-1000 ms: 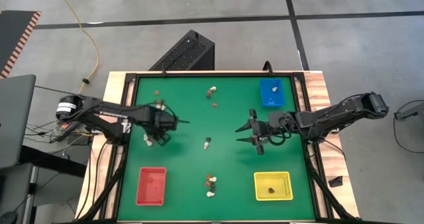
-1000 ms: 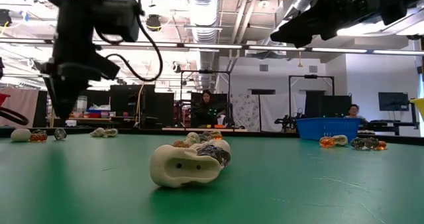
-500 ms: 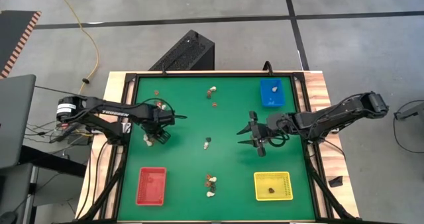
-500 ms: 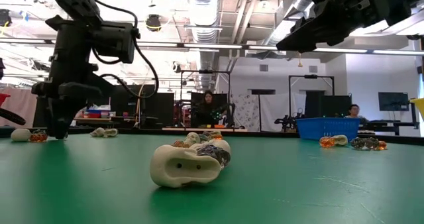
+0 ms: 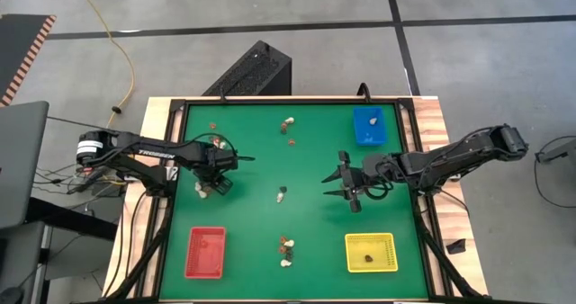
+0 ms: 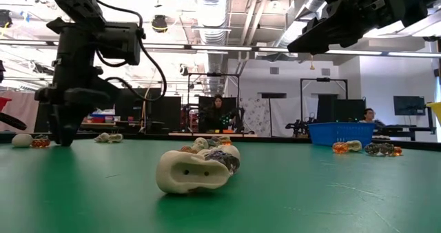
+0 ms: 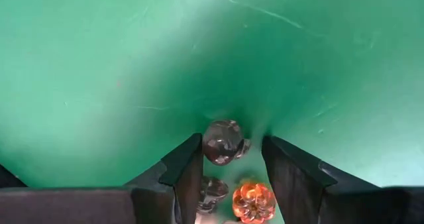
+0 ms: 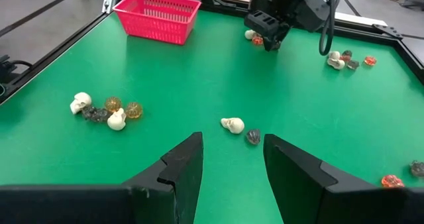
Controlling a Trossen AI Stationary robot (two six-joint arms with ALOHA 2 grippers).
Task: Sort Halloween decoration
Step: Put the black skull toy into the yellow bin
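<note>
Left arm: it reaches from the table's left edge over the green mat (image 5: 252, 210), wrist bent down.
Left gripper (image 5: 216, 185): it is low at the left side of the mat, tips at the surface – in the low view (image 6: 63, 138) it stands just beside an orange trinket (image 6: 39, 143).
Left jaws: apart, one finger (image 7: 189, 168) on each side of a dark trinket (image 7: 223, 142); they are not pressed on it. An orange pumpkin (image 7: 253, 200) lies beside the fingers.
Right arm: it comes in from the right edge and stretches level toward the middle.
Right gripper (image 5: 335, 183): it hangs above the mat right of centre, well apart from the trinkets.
Right jaws: apart, with nothing between them.
Trinkets: small groups lie on the mat – a pair in the centre (image 5: 282, 193), a group near the front edge (image 5: 285, 247), some near the far edge (image 5: 287, 124), some under the left gripper.
Red tray (image 5: 205, 252): front left, empty.
Yellow tray (image 5: 371, 252): front right, one dark piece inside.
Blue tray (image 5: 368, 126): far right, one whitish piece inside.
</note>
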